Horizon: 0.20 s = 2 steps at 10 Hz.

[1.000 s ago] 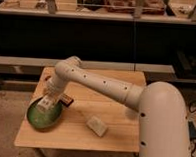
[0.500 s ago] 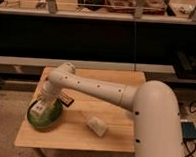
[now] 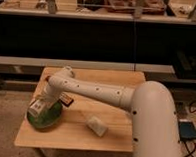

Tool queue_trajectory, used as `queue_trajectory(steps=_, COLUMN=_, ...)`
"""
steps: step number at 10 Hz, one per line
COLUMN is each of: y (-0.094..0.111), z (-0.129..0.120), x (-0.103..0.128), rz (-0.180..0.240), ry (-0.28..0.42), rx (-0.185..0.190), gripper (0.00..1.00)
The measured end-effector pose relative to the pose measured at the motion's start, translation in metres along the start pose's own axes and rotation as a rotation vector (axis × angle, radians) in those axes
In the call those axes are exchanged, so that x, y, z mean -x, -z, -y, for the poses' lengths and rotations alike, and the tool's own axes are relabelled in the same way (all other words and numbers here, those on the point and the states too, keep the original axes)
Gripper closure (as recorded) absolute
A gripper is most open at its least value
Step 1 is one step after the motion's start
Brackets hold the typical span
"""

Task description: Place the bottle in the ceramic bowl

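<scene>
Down at the left end of the table, the gripper (image 3: pixel 38 107) hangs directly over the ceramic bowl (image 3: pixel 50 118), at the end of the single white arm (image 3: pixel 98 91) that reaches in from the robot's body on the right. A small whitish boxy shape sits right at the gripper; it reads as the bottle (image 3: pixel 36 108), low over the near-left part of the bowl, though it blends with the gripper's own pale parts. Whether the bottle is clamped, resting loose on the green surface, or just let go, I cannot tell, and the grip itself is not readable.

So the relation that matters is up and down, not sideways: the bottle lies straight beneath the hand and already inside the bowl's outline, with green rim showing on its near and right sides. Its long axis cannot be made out. My judgement is that the task is at its last step, and what remains is a straight lift clear, without dragging the bottle over the rim.

Nothing else is visible in the bowl. Just beside it, toward the arm, a small dark and orange object (image 3: pixel 66 99) lies on the wooden table (image 3: pixel 118 139). Well apart to the right lies a pale rectangular packet (image 3: pixel 96 125), flat on the wood
</scene>
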Motion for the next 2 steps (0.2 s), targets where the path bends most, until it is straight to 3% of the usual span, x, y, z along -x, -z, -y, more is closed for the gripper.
queue_trajectory(steps=2, y=-0.0098, z=0.0068, x=0.0028, rz=-0.009, ry=0.012, rx=0.008, gripper=0.28)
